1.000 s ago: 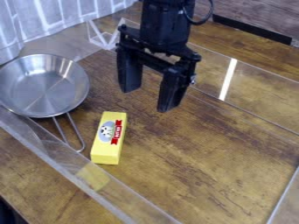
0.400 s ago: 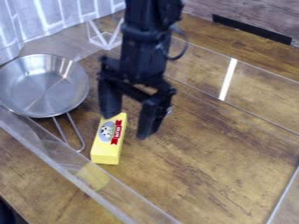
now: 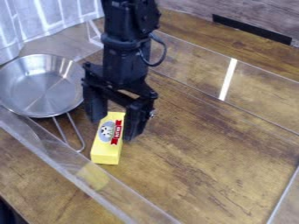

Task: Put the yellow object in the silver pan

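The yellow object [image 3: 108,142], a small block with a red-and-white label, lies on the wooden table just right of the pan's handle. My gripper [image 3: 114,126] hangs straight down over its upper end, open, with one black finger on each side of the block. Whether the fingertips touch it, I cannot tell. The silver pan [image 3: 38,84] sits empty at the left, its thin wire handle [image 3: 70,131] pointing toward the front edge.
A clear plastic barrier [image 3: 65,162] runs along the front left of the wooden table [image 3: 211,149]. A white curtain-like backdrop [image 3: 41,17] stands behind the pan. A strip of glare [image 3: 226,80] lies on the table to the right.
The gripper has come down and to the left, from above the table's middle to straddling the yellow block's upper end. It stayed open. The block and pan have not moved.
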Controlling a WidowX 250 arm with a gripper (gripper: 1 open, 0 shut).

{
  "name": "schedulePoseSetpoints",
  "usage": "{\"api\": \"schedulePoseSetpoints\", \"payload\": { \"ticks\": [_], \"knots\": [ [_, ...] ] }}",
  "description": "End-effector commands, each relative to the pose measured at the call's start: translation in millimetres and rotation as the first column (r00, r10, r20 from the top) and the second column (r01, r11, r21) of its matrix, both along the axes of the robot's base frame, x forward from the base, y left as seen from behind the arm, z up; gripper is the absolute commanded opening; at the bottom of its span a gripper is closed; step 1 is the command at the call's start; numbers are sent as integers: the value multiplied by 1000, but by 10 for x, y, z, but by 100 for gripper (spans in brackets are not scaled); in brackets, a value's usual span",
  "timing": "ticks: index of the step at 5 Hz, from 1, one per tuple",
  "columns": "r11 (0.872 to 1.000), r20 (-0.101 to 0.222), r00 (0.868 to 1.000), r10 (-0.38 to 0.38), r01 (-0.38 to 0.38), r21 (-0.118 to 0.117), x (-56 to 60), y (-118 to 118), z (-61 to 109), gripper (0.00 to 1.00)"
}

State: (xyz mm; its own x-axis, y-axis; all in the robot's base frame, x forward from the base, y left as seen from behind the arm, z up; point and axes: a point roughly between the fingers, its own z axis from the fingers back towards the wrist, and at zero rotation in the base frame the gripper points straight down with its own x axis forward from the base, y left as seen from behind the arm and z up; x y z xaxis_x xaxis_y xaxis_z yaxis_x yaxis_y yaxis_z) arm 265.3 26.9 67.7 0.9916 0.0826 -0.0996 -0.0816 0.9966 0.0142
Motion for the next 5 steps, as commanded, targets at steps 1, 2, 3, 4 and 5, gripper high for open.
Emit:
{"api": "schedulePoseSetpoints", "payload": {
  "ticks": [1, 2, 3, 4, 5],
  "knots": [
    [1000, 37, 999, 11, -11, 5, 9, 64, 40, 100],
    [1000, 35, 999, 10, -10, 2, 3, 78, -16, 100],
    [1000, 31, 999, 9, -9, -1, 0, 95, -65, 100],
    [1000, 33, 999, 5, -5, -4, 2, 123, -109, 100],
    [1000, 33, 999, 0, 1, -8, -4, 140, -136, 100]
  ]
}}
